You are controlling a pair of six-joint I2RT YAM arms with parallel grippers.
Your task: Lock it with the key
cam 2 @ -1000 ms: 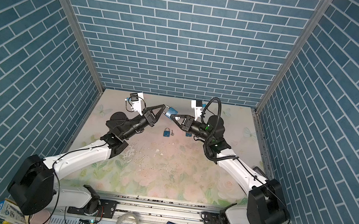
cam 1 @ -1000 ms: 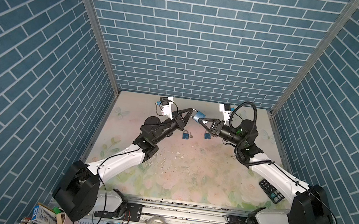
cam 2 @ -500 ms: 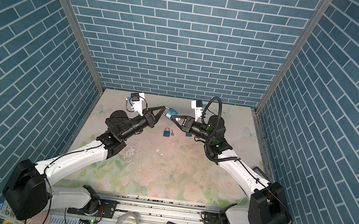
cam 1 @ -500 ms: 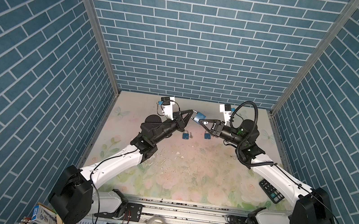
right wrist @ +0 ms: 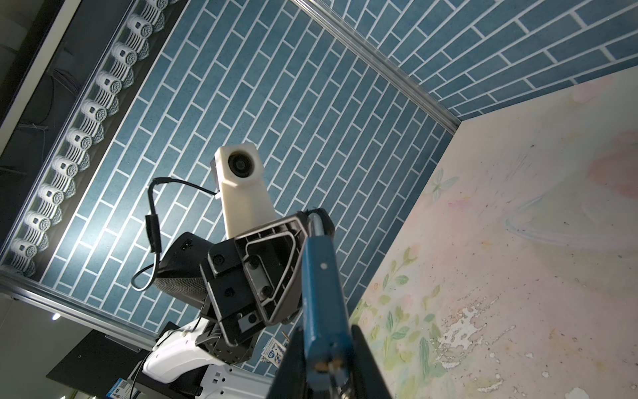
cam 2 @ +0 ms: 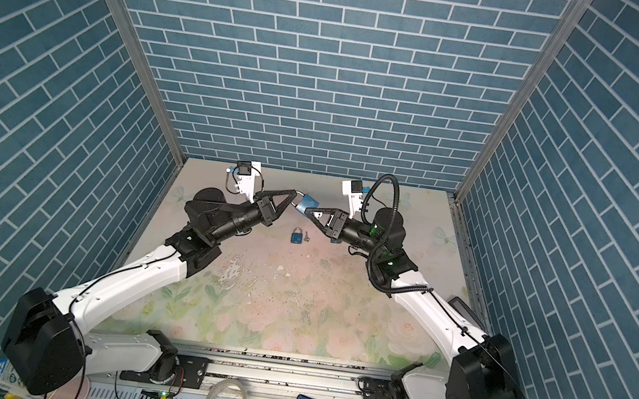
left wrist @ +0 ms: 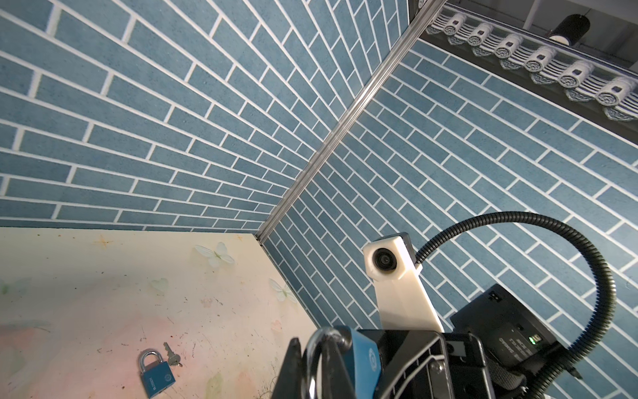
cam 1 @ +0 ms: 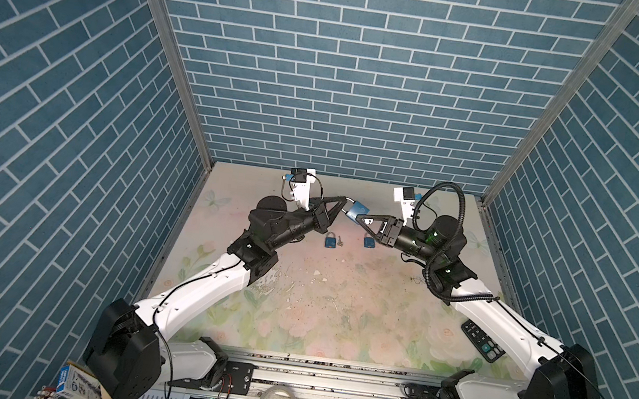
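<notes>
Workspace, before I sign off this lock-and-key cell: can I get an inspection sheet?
Surface: floral mat, worn and flaking mid-table.
Job's things: held padlock in the air; padlock on mat, loose key beside it; second padlock nearby.
Clutter: remote control at the right edge.
Claws: left claw shut on its shackle; right claw shut on its body.
Cables: corrugated hose loops over right arm.
Surroundings: blue brick walls.
</notes>
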